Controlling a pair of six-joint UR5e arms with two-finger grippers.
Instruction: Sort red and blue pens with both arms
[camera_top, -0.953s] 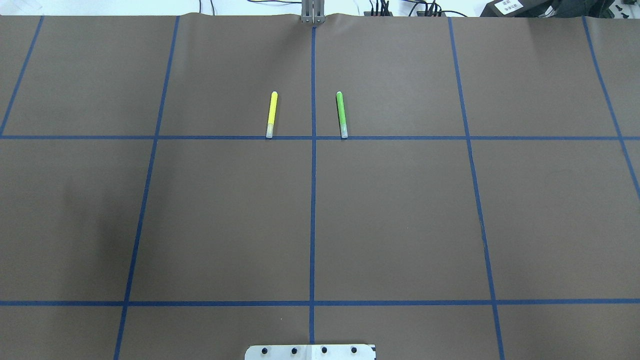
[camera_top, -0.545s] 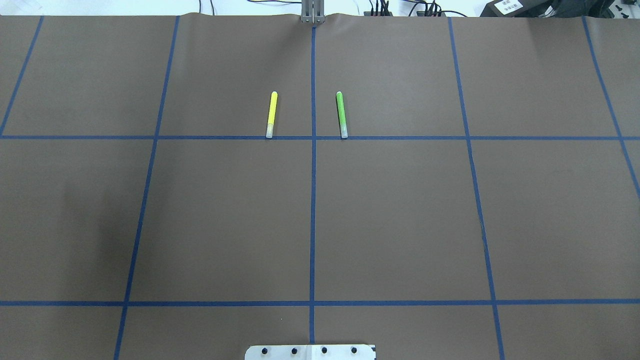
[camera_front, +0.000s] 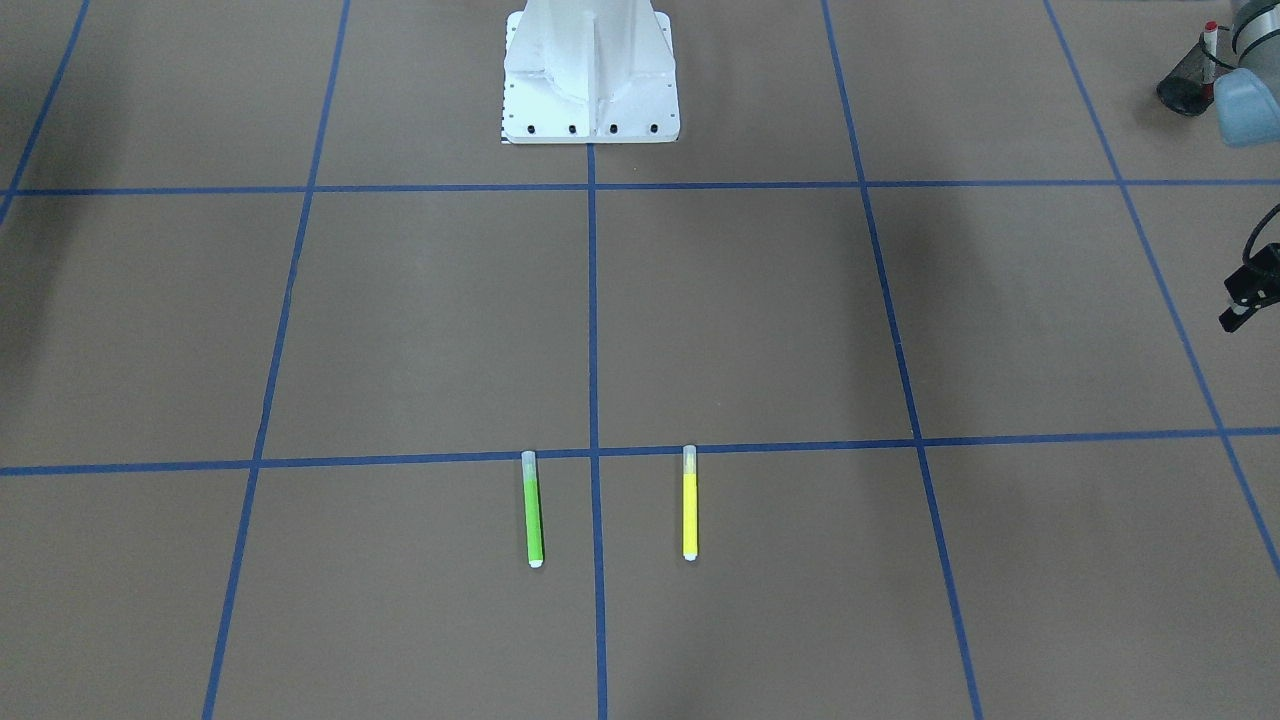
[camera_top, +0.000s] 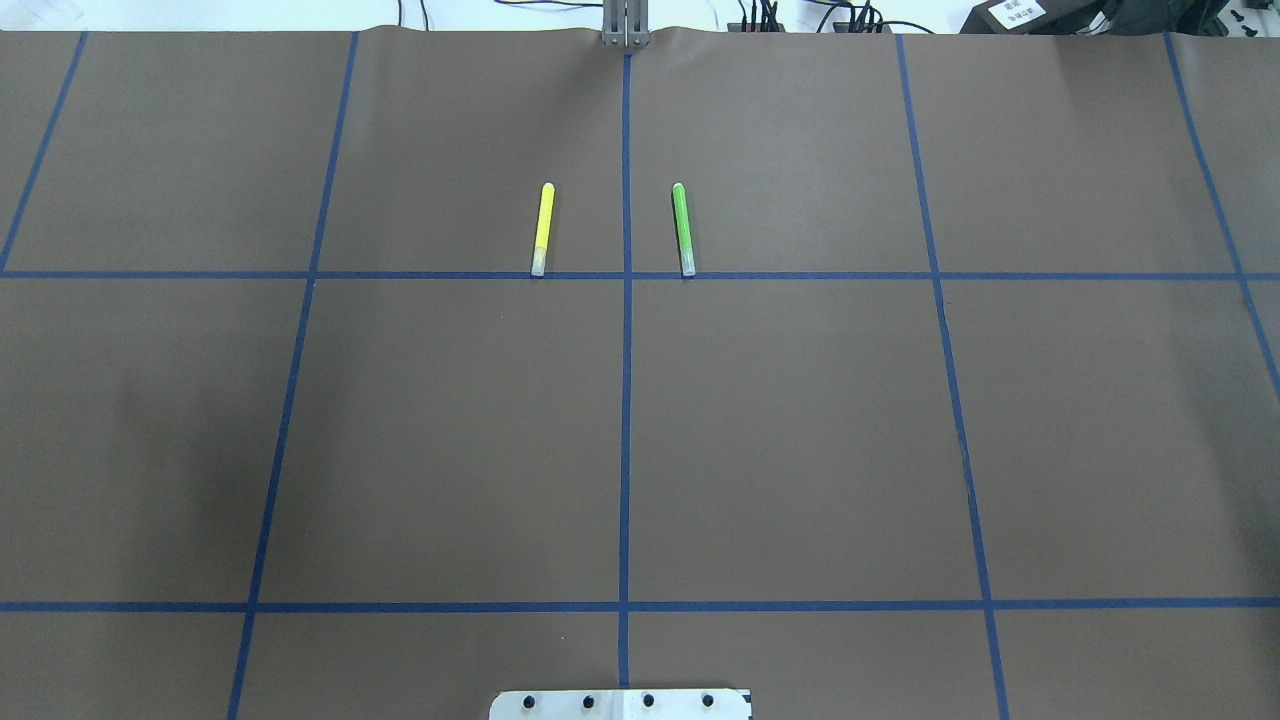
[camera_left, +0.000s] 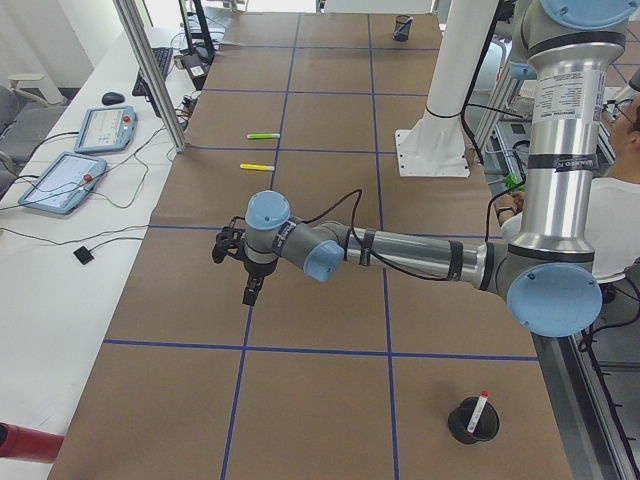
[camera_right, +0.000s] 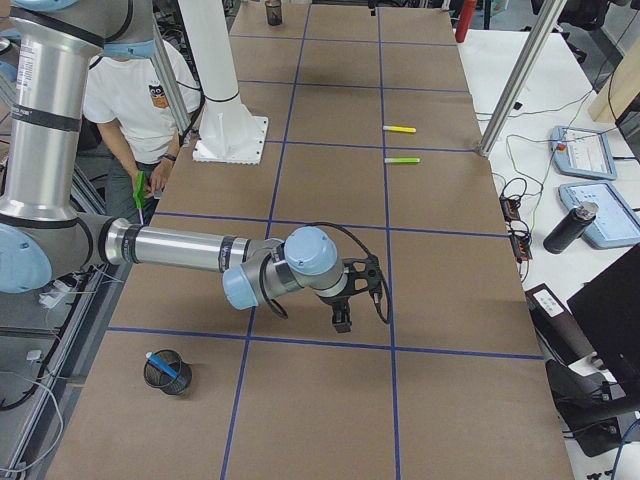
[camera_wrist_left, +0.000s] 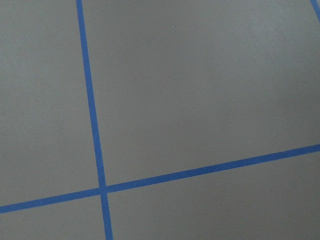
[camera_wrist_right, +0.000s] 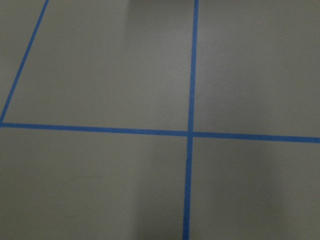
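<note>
The red pen (camera_left: 481, 404) stands in a black mesh cup (camera_left: 470, 421) near the table's end on my left side; it also shows as the red pen (camera_front: 1210, 40) at the front-facing view's top right. The blue pen (camera_right: 163, 365) lies tilted in another black cup (camera_right: 167, 373) at my right end. My left gripper (camera_left: 250, 292) hangs fingers-down over bare brown table, and only an edge of the left gripper (camera_front: 1238, 305) shows from the front. My right gripper (camera_right: 342, 320) hangs the same way. I cannot tell whether either is open or shut. Both wrist views hold only tabletop and blue tape.
A yellow marker (camera_top: 542, 229) and a green marker (camera_top: 683, 229) lie side by side beyond the table's middle, either side of the centre tape line. The white pedestal (camera_front: 590, 75) stands at the robot's edge. A person (camera_right: 130, 90) stands behind the robot.
</note>
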